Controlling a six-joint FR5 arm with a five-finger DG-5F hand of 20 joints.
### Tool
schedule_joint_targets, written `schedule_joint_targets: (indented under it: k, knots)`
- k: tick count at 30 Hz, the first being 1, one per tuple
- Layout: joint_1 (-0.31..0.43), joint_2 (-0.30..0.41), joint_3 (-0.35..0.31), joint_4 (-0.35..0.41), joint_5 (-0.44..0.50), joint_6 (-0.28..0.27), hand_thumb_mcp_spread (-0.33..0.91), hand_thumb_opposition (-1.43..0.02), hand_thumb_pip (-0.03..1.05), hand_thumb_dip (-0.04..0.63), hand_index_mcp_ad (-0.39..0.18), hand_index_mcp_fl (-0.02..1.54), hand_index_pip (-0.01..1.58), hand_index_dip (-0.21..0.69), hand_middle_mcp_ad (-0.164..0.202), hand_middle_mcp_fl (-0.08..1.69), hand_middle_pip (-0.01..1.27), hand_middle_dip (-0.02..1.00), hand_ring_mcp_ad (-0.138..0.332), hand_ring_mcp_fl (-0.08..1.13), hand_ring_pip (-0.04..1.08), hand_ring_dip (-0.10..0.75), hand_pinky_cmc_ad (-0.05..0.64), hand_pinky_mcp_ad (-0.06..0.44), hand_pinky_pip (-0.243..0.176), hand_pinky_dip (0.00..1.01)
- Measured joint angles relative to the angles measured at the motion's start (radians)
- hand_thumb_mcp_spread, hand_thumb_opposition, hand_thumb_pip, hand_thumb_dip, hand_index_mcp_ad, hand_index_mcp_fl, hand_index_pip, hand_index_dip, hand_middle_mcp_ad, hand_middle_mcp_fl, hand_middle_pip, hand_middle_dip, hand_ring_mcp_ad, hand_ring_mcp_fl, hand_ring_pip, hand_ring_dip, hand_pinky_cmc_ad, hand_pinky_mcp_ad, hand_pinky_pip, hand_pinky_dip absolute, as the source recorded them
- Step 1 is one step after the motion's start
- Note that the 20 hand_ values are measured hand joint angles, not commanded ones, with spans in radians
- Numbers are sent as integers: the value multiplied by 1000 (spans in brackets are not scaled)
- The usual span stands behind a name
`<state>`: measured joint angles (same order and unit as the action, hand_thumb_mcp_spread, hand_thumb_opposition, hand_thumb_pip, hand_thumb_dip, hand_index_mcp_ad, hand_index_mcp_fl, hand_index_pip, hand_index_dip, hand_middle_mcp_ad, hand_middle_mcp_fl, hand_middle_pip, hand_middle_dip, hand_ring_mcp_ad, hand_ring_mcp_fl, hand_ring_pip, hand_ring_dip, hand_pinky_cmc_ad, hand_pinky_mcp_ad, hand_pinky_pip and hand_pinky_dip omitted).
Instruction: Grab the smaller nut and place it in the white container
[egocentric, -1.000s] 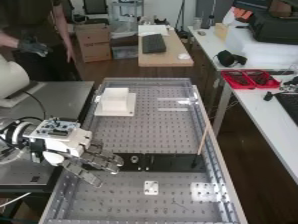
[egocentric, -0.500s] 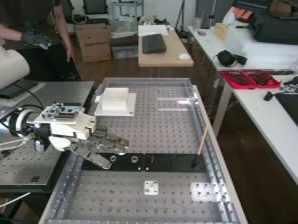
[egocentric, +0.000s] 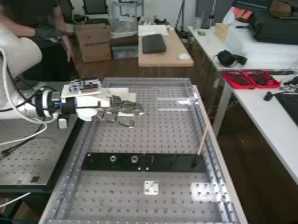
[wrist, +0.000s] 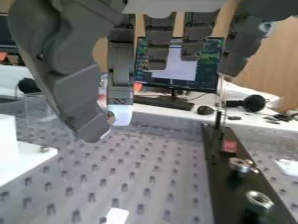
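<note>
The hand (egocentric: 121, 112) is over the perforated bench beside the white container (egocentric: 120, 92), which the arm's end partly covers. In the wrist view, the thumb and one finger of the hand (wrist: 70, 82) are pinched together, and a small bit of metal, the smaller nut (wrist: 111, 114), shows between their tips, mostly hidden. The other fingers hang more loosely. At the side of the wrist view stands the white container (wrist: 6, 137) on its white base plate. The larger nut (egocentric: 113, 159) and the bearing (egocentric: 134, 159) stand on the flat black bar (egocentric: 174, 162).
A thin stick (egocentric: 203, 140) rises from the bar's right part. A small white plate (egocentric: 151, 188) lies below the bar. Clear raised walls and rails (egocentric: 211, 145) edge the bench. Red trays (egocentric: 249, 79) sit on the side table.
The hand has moved up the high view and rightward, away from the bar to beside the white container. The bar's left end, earlier behind the fingers, is uncovered.
</note>
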<state>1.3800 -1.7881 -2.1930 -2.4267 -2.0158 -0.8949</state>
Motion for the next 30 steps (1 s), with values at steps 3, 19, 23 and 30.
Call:
schedule_joint_targets:
  k: [3,19,23,30]
  knots:
    - [18,-9,16,-9,-43,11,422,-848,689,237,-120,232,1541,171,51,54,138,222,129,-3,79,86,349,295,-12,180]
    - [103,-66,74,-36,-218,58,426,-848,689,237,-120,232,1541,171,59,54,138,222,126,-3,79,86,349,295,-12,180]
    - [120,-81,88,-41,-245,64,426,-848,681,239,-120,253,1541,171,56,54,138,222,126,-3,79,86,349,295,-12,180]
    - [148,-104,113,-56,-279,70,426,-848,674,237,-120,250,1541,171,58,54,138,222,126,-3,79,86,349,295,-12,180]
